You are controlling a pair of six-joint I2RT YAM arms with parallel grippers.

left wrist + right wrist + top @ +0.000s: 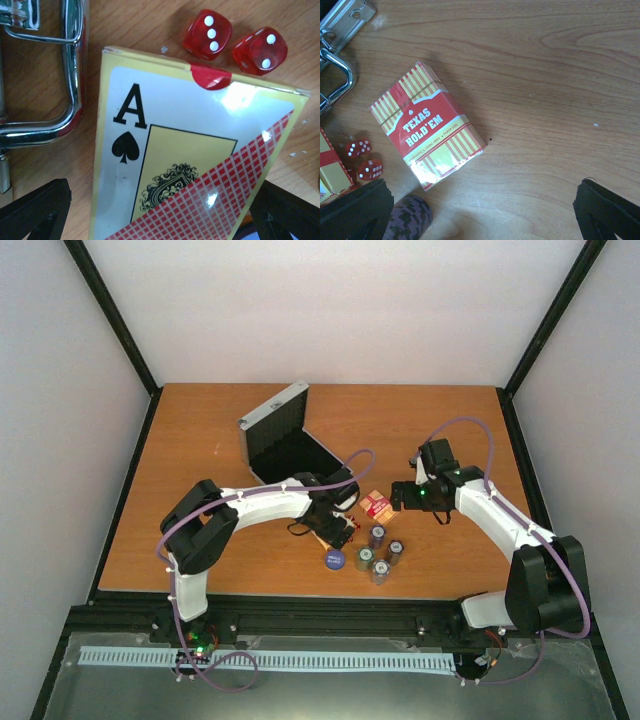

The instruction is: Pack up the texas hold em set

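From above, we are seeing the silver case point(285, 445) lying open near the middle of the table point(200, 500), its lid raised toward the far side. The left gripper point(343, 528) is hanging low just in front of the case. The right gripper point(402, 496) is hovering just beside the Texas Hold'em deck point(376, 505). The blue disc point(335, 559) and four chip stacks point(377, 536) are sitting close together nearer the arms.

Through the left wrist camera, we are finding the jaws spread wide, with the ace-faced deck point(190, 165) lying flat between them; we cannot tell whether they are touching it. Two red dice point(207, 34) are resting just beyond the deck, and the case handle point(65, 100) is curving at the left.

Through the right wrist camera, we are seeing the right gripper spread wide and holding nothing. The Texas Hold'em deck is lying ahead and to the left on bare wood. The red dice and one of the chip stacks are showing near the left finger.
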